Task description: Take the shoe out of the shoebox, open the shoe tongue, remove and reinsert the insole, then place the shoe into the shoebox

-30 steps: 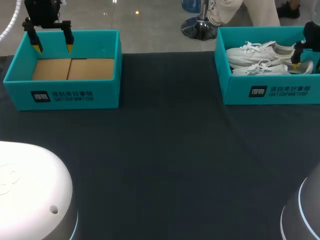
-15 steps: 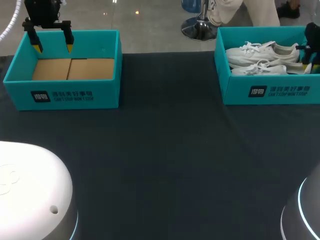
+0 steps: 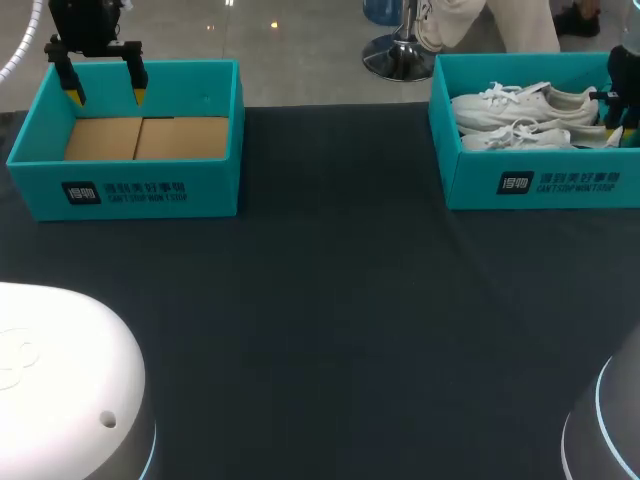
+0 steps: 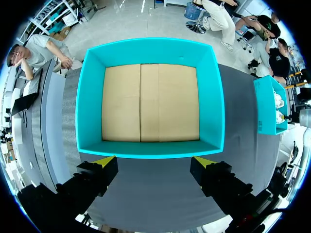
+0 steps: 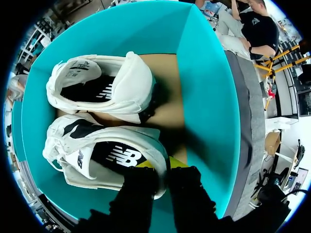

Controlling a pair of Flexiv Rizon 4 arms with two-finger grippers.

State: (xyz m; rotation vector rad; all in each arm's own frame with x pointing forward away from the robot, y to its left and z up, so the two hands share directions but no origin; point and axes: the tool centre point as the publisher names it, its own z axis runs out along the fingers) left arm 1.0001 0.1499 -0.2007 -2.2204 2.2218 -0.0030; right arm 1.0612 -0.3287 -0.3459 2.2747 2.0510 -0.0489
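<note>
The right gripper [image 5: 163,164] pinches the heel of a shoe [image 5: 92,145] inside the shoebox [image 5: 209,97] at two o'clock. The left gripper [image 4: 154,162] hangs spread wide by the second shoebox [image 4: 216,97] at ten o'clock.

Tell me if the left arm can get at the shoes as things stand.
Probably not. The left gripper hangs open over the empty box at the far left; the shoes lie in the other box at the far right, where the right gripper grips the heel of the nearer shoe.
</note>
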